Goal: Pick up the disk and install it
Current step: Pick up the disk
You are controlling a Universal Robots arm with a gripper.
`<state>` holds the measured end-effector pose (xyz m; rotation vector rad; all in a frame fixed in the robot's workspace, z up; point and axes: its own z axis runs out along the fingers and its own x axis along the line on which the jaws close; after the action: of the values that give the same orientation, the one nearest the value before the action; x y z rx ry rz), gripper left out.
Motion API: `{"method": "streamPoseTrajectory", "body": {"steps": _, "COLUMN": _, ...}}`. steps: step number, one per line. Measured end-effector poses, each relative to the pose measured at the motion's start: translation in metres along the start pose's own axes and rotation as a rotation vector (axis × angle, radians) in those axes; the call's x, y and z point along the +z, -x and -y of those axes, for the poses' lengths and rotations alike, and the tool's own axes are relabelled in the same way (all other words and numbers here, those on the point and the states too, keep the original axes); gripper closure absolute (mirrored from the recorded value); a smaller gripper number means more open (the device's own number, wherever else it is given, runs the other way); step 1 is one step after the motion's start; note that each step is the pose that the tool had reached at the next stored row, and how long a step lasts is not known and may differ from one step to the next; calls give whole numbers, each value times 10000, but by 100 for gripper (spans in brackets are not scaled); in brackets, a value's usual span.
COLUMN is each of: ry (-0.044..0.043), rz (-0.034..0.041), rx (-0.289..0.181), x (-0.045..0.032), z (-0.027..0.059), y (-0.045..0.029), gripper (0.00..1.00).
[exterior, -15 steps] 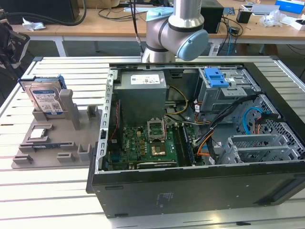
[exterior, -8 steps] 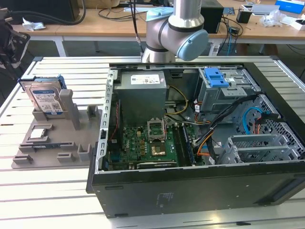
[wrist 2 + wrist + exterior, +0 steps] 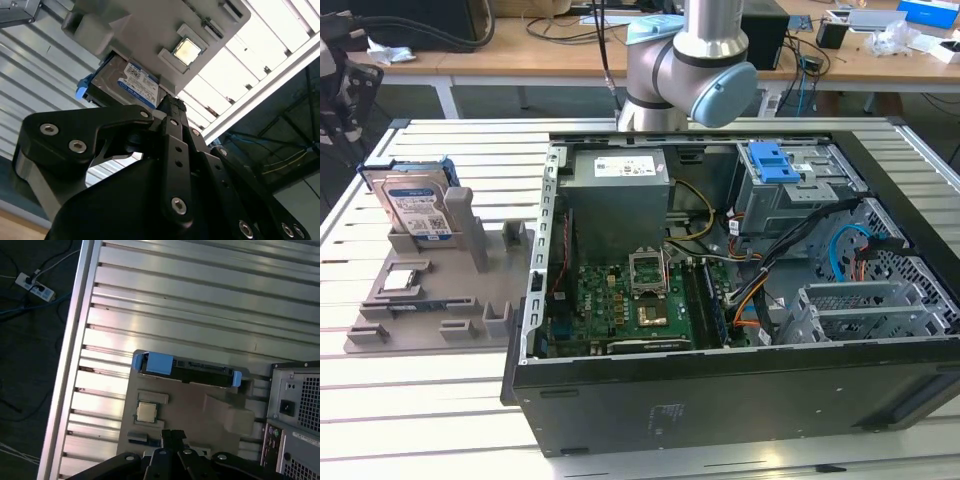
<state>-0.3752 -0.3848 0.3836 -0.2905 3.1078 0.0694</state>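
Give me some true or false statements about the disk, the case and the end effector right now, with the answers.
1. The disk stands upright in the grey fixture. True.
2. The disk is installed in the computer case. False: it sits in the fixture, on the exterior view's left of the case.
3. The case lies open with its motherboard showing. True.
4. The end effector grips the disk. False: in the first wrist view it holds nothing and is apart from the disk.
5. A small square chip lies on the fixture. True.
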Motion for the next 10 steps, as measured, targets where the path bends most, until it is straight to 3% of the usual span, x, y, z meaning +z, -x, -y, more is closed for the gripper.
{"method": "streamPoseTrajectory", "body": {"steps": 5, "ry": 34, "rz": -63, "rx": -1475, "x": 0, "z": 0, "y": 0, "gripper": 89}}
{"method": "streamPoseTrajectory", "body": {"steps": 10, "ry": 55, "rz": -99, "rx": -2356, "x": 0, "z": 0, "y": 0, "gripper": 89}}
